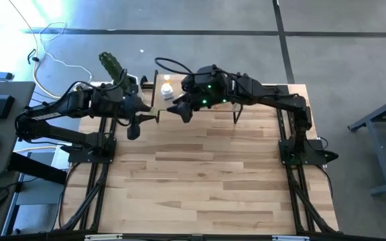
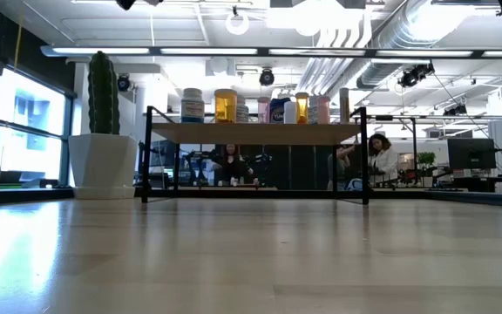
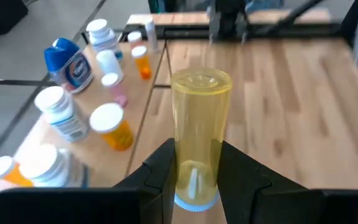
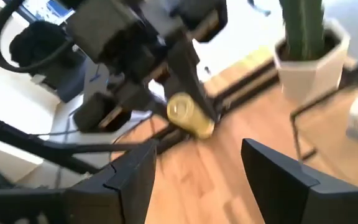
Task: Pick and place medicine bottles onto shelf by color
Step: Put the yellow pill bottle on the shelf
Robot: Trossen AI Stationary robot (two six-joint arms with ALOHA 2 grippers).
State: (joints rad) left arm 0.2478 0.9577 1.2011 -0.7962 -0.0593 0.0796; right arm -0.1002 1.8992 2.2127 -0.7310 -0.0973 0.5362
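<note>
My left gripper [image 3: 194,180] is shut on a yellowish see-through bottle [image 3: 199,118] in the air beside the shelf [image 2: 255,133]. My right gripper [image 4: 197,168] stands open just right of it, facing the bottle [image 4: 188,117] with nothing between its fingers. In the high view both grippers, left [image 1: 149,112] and right [image 1: 178,110], meet over the table's far part. Several bottles stand on the shelf top: a blue-capped one [image 3: 66,61], white ones [image 3: 58,112], orange ones [image 3: 112,127]. My left gripper pinches the yellowish bottle between its two fingers at its light-capped end [image 3: 194,190]. The bottle runs along the fingers and sticks out ahead of them, its closed bottom [image 3: 201,81] away from the gripper. It is lifted clear of table and shelf.
A cactus in a white hexagonal pot [image 2: 103,161] stands at the table's far left, next to the shelf. The shelf's thin black legs [image 2: 364,166] rest on the table's far part. The wide wooden tabletop [image 1: 206,181] lies toward the near edge.
</note>
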